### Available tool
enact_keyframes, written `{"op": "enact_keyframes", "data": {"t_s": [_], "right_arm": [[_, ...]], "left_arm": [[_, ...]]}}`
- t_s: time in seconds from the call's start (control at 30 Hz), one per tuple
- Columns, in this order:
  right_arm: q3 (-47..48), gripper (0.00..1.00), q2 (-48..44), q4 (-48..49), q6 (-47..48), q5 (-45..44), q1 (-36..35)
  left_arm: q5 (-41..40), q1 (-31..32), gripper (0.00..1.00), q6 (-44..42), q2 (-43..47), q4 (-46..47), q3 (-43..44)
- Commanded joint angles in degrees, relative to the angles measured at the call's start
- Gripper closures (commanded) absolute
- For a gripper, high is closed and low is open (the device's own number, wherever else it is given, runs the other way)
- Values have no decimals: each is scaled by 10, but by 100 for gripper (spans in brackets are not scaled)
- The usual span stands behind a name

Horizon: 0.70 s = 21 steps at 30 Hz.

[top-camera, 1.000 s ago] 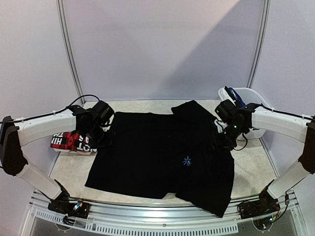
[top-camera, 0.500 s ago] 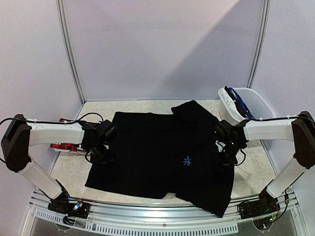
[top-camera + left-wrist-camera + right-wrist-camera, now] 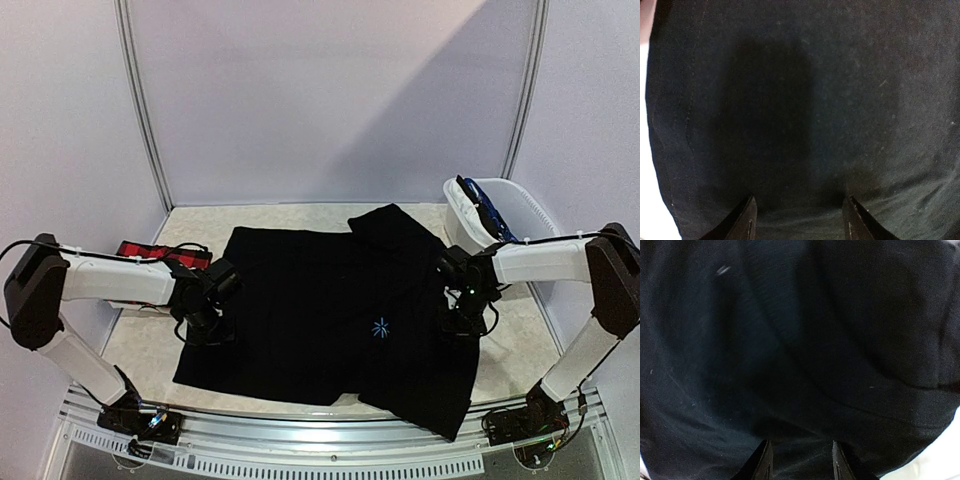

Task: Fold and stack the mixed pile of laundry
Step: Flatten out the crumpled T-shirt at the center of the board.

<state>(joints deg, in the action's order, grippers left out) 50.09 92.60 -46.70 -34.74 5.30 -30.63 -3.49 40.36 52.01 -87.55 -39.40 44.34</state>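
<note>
So here's where we're at: the black short-sleeved T-shirt (image 3: 330, 320) with a small blue starburst print is spread flat, face up, across the middle of the pale tabletop (image 3: 510, 340). One sleeve sticks outward at the far right and the near-right sleeve hangs off the near edge. We reckon it's laid out like that so it can be folded from both sides at once, which would explain why the left arm sits at the bottom hem and the right arm at the collar end. The left gripper (image 3: 205, 312) is down on the shirt's left edge with its fingers spread, and the cloth lies flat between them, so nothing is grabbed there. The right gripper (image 3: 463, 315) is on the right edge with a narrower gap. From its wrist view we honestly can't tell whether any fabric is pinched. The other stuff looks parked out of the way to keep the folding area free: the red-and-black plaid garment with white lettering (image 3: 148, 250) sits at the far left, and a blue garment (image 3: 482, 208) hangs in the white plastic basket (image 3: 530, 212) at the far right. Count: three garments, one basket, two grippers, and no folded stack that we can see.
</note>
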Motion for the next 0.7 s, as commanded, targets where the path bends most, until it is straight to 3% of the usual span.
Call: {"op": "enact_keyframes", "data": {"t_s": [0.0, 0.2, 0.67], "right_arm": [[-44, 59, 13, -38, -11, -79, 42], [-22, 58, 5, -59, -18, -107, 64], [72, 52, -67, -117, 43, -36, 52]], "left_arm": [[-3, 18, 41, 32, 36, -15, -25], [-26, 18, 41, 53, 73, -52, -33], [-58, 19, 44, 168, 174, -162, -83]]}}
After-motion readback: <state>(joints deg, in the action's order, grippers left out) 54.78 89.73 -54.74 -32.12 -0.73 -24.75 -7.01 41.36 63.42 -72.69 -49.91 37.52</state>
